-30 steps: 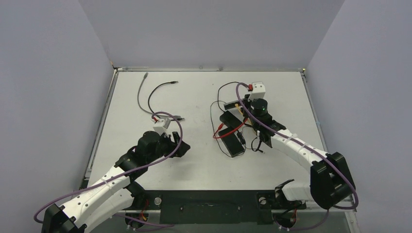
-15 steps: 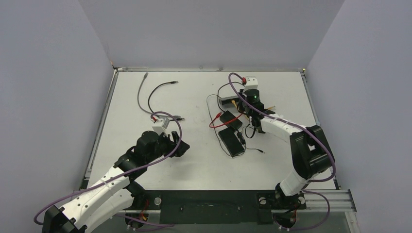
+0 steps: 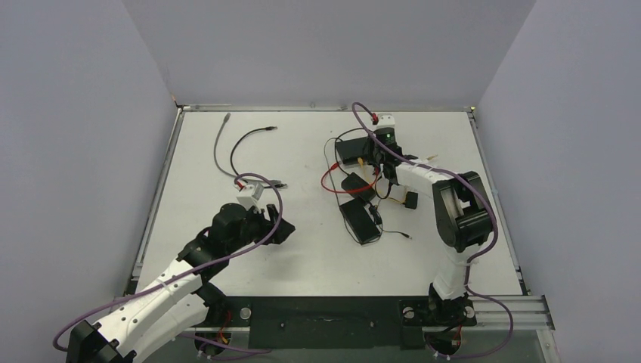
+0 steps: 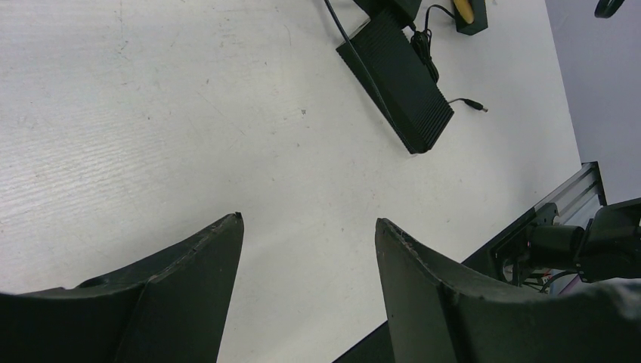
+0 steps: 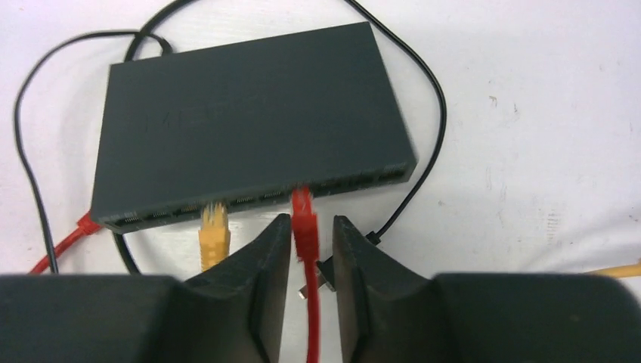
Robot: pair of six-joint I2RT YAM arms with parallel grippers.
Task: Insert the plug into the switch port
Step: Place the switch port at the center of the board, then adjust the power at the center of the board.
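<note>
Red plug (image 5: 304,206) sits with its nose in a front port of the black switch (image 5: 249,113), near a yellow plug (image 5: 214,227) in the same row. Can't tell if it's fully seated. Right hand (image 5: 311,223) straddles the red cable (image 5: 310,318) just behind the plug. Its fingers (image 5: 264,257) are narrowly apart, with a sliver of white surface (image 5: 529,113) showing between cable and one finger, so not clamped. Left hand (image 4: 308,227) hangs over bare surface, fingers wide apart, holding nothing. Black power brick (image 4: 397,79) lies well ahead of it.
</note>
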